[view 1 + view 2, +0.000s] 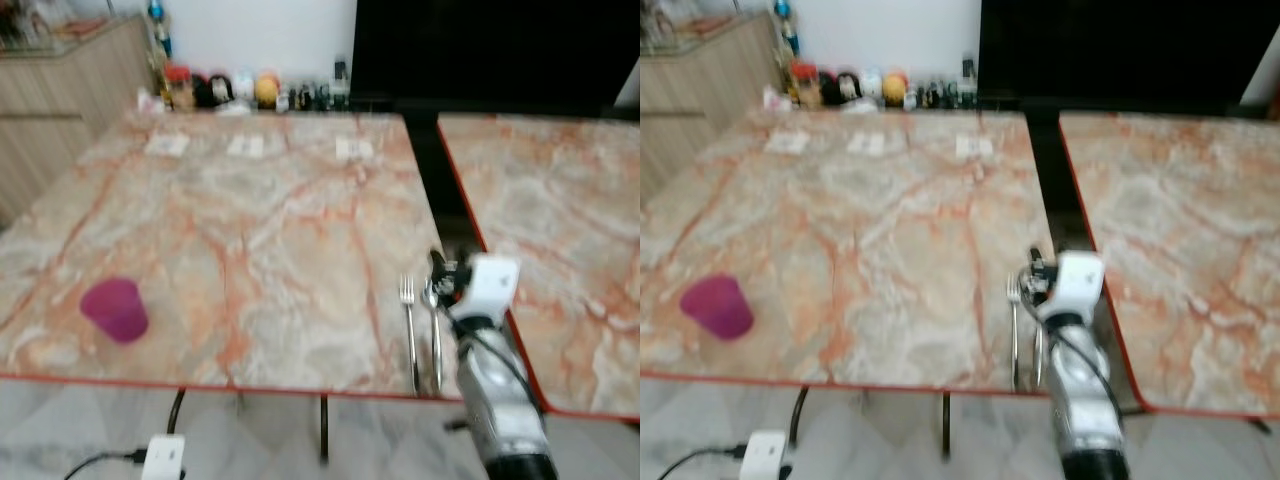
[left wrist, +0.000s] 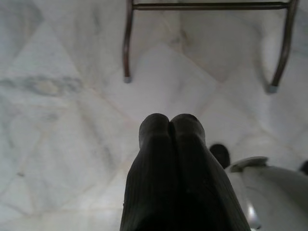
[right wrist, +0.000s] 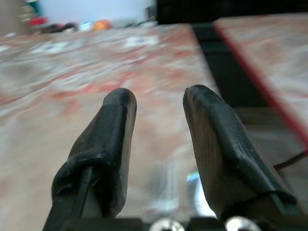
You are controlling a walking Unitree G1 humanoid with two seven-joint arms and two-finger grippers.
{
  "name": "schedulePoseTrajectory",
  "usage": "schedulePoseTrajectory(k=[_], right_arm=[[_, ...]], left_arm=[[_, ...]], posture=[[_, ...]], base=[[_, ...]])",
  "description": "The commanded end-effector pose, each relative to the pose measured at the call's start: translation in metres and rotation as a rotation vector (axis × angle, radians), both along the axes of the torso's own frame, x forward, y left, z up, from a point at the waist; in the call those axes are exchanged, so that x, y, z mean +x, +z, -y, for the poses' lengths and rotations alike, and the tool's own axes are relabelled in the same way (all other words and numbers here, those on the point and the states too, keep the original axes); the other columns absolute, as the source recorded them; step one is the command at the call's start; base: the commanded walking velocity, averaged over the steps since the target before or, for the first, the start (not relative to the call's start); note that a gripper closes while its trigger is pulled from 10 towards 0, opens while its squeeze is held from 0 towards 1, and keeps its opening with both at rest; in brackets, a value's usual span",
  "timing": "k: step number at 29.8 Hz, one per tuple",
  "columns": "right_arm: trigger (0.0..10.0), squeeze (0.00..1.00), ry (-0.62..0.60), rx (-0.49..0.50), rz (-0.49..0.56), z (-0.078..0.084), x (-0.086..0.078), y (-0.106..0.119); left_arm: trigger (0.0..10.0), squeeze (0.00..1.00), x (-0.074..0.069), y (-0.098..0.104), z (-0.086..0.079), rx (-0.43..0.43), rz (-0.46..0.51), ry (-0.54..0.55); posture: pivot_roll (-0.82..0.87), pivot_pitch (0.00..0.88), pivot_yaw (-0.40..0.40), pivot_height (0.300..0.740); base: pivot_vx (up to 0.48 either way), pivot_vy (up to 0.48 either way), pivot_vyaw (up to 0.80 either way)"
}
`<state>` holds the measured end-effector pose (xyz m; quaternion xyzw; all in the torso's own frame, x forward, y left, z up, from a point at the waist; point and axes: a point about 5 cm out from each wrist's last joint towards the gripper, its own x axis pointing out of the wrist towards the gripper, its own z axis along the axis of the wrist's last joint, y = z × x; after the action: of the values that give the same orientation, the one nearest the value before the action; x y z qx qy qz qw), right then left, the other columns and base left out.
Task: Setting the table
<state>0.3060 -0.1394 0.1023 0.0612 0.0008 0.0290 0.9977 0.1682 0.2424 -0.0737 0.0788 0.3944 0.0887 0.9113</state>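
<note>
While the right gripper (image 3: 159, 144) was held narrowly parted and empty over the marble table (image 1: 250, 220), a fork (image 1: 409, 330) and spoon (image 1: 435, 335) lay just beneath it at lower right — thin polished metal, long axes running toward the near edge. A magenta plastic cup (image 1: 116, 309) stood lower left; the left gripper (image 2: 168, 144) — closed — hung over floor tiles.

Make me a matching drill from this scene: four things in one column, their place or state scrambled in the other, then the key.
Things:
1. purple cup
2. fork and spoon
3. left hand
4. right hand

Place or state:
A. fingers apart, low over the table at its near right corner
B. lying side by side at the table's near right edge
C. fingers pressed together, pointing down at the floor
D. standing near the table's near left edge

Pairs: 1-D, 2-B, 3-C, 4-A
</note>
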Motion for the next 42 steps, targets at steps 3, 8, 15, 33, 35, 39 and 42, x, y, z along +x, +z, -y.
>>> schedulePoseTrajectory(k=[3,8,15,33,35,39,42], right_arm=[[10.0,1.00,-0.063,0.049,-0.044,0.017,-0.006,0.001],[10.0,0.93,-0.132,0.046,-0.126,0.029,-0.019,0.001],[10.0,0.00,-0.054,0.049,-0.247,0.022,-0.022,-0.011],[10.0,0.00,-0.022,0.097,-0.377,0.021,-0.011,-0.023],[10.0,0.00,-0.027,0.102,-0.381,0.022,-0.011,-0.024],[10.0,0.00,-0.026,0.101,-0.388,0.022,-0.011,-0.025],[10.0,0.00,-0.018,0.096,-0.414,0.021,-0.013,-0.029]], left_arm=[[10.0,0.00,-0.005,-0.003,0.001,0.000,-0.022,0.000],[10.0,0.00,-0.006,-0.003,0.000,0.002,-0.026,-0.002],[10.0,0.00,-0.007,-0.004,0.001,-0.001,-0.037,-0.009],[10.0,0.00,-0.014,-0.007,-0.002,-0.002,-0.068,0.006],[10.0,0.00,-0.014,-0.007,-0.002,-0.001,-0.069,0.007],[10.0,0.00,-0.015,-0.007,-0.003,0.000,-0.071,0.006],[10.0,0.00,-0.015,-0.007,-0.003,0.001,-0.074,0.004]], posture=[[0.00,0.006,-0.003,0.740],[-0.01,0.009,-0.003,0.740],[-0.02,0.007,-0.001,0.740],[-0.01,0.005,-0.004,0.740],[0.00,0.007,-0.004,0.740],[0.00,0.008,-0.002,0.740],[0.00,0.007,-0.002,0.740]], base=[[0.000,0.000,0.00],[0.000,0.000,0.00],[0.000,0.000,0.00],[0.000,0.000,0.00],[0.000,0.000,0.00],[0.000,0.000,0.00],[0.000,0.000,0.00]])
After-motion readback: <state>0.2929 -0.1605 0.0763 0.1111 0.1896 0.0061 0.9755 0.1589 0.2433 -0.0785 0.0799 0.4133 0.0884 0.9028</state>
